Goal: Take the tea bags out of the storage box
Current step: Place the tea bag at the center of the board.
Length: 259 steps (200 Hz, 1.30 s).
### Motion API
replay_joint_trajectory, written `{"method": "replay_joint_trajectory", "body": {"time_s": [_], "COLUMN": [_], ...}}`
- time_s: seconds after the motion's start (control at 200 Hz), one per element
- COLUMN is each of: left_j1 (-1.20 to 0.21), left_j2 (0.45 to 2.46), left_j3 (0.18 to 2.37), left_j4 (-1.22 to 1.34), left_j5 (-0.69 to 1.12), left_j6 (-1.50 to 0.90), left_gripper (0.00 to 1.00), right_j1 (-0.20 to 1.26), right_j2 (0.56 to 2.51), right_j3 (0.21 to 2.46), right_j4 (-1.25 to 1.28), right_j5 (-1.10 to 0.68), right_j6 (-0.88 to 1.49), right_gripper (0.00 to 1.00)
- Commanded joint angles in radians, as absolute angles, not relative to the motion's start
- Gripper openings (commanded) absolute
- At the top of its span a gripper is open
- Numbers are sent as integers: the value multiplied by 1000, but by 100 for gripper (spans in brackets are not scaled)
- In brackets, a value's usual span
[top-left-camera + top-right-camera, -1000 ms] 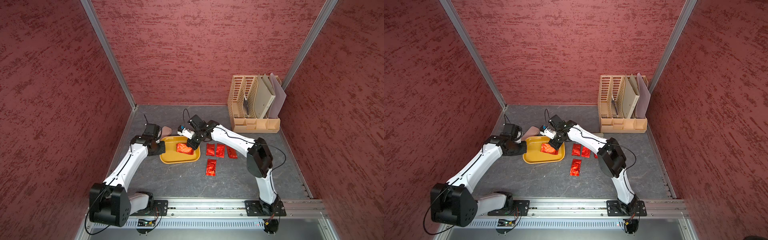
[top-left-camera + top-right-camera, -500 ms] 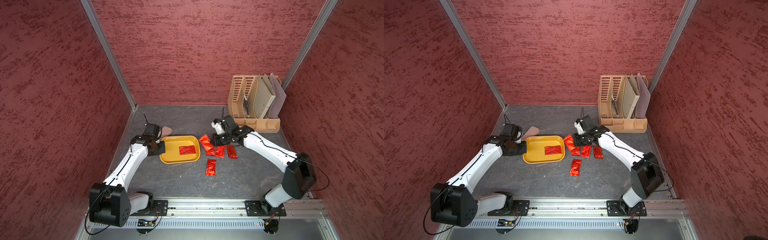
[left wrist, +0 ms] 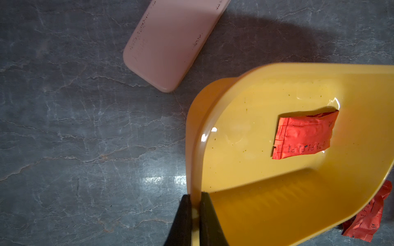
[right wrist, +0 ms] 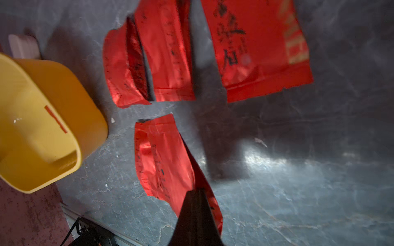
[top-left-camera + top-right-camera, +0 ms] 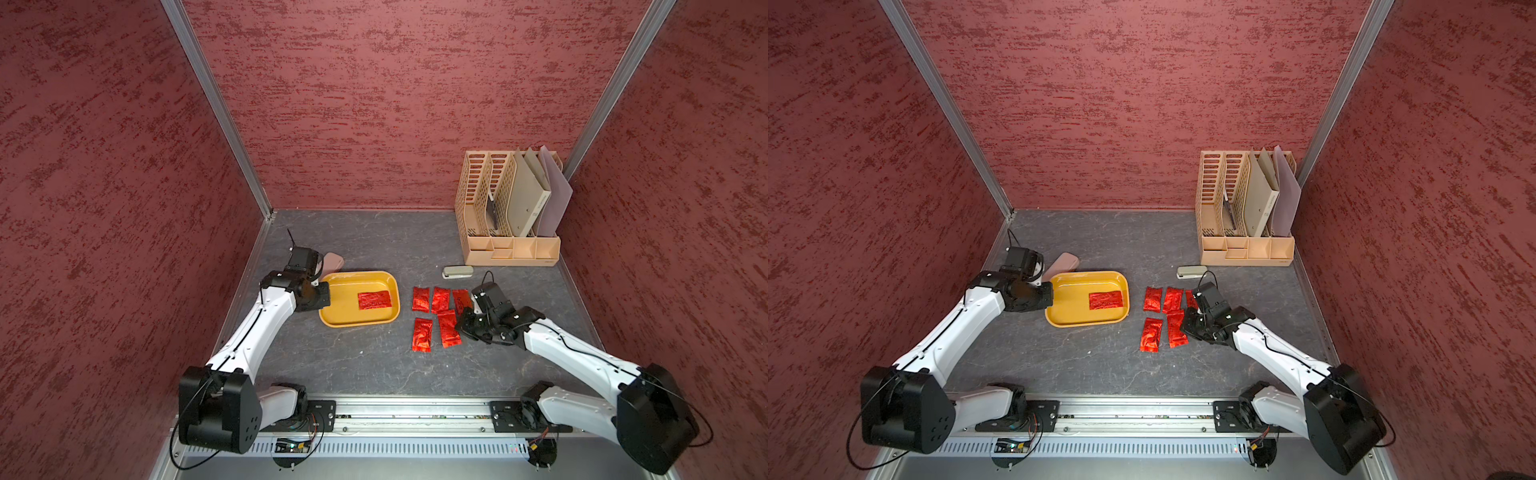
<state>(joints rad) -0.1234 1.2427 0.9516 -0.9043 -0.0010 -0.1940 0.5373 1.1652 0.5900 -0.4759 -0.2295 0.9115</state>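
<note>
- The left gripper (image 3: 195, 197) is clenched on a short end wall of the storage box (image 3: 298, 68). One black finger sits outside the yellow wall and one inside, with the rim nipped between them.
- The boxed tea bag (image 3: 304, 136) lies flat on the floor of the box, straight out beyond those fingertips. It is towards the opposite end and well apart from them. Both top views place it there (image 5: 375, 300).
- The right gripper (image 4: 197, 191) is closed with red foil caught between its fingers. This pinched tea bag (image 4: 213, 204) shows its broad face in the right wrist view.
- In a top view the pinched tea bag (image 5: 449, 328) reaches away from the right gripper (image 5: 459, 326) over the table. Whether it is clear of the surface cannot be told.
- A neighbouring tea bag (image 5: 422, 334) lies flat just beside the pinched one, on the side away from the right gripper.
- A row of three tea bags (image 5: 440, 300) lies just ahead of the right gripper. The nearest of them is partly hidden behind that gripper.
- From the right gripper, the storage box lies beyond all the loose bags, well apart.
</note>
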Motion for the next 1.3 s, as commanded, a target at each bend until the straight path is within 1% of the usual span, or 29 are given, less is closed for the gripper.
{"method": "replay_joint_trajectory", "body": {"time_s": [0.0,0.12,0.351,0.526,1.122,1.292], "left_j1": [-117,-117,-117,-117,-118,-115], "left_j2": [1243,1244,1247,1248,1253,1253], "left_j3": [967,966,968,968,968,968], "left_j4": [-893,-892,-891,-893,-892,-891], "left_j5": [3,3,3,3,9,7], "left_j6": [-193,-195,-195,-195,-195,-195], "left_gripper": [0,0,0,0,0,0], "right_j1": [551,552,572,581,582,581], "right_j2": [1173,1199,1288,1315,1235,1245], "right_j3": [572,541,511,510,476,479], "right_j4": [-371,-321,-199,-172,-257,-259], "right_j5": [-248,-236,-270,-273,-223,-227], "right_j6": [990,1000,1039,1045,1054,1048], "right_gripper": [0,0,0,0,0,0]}}
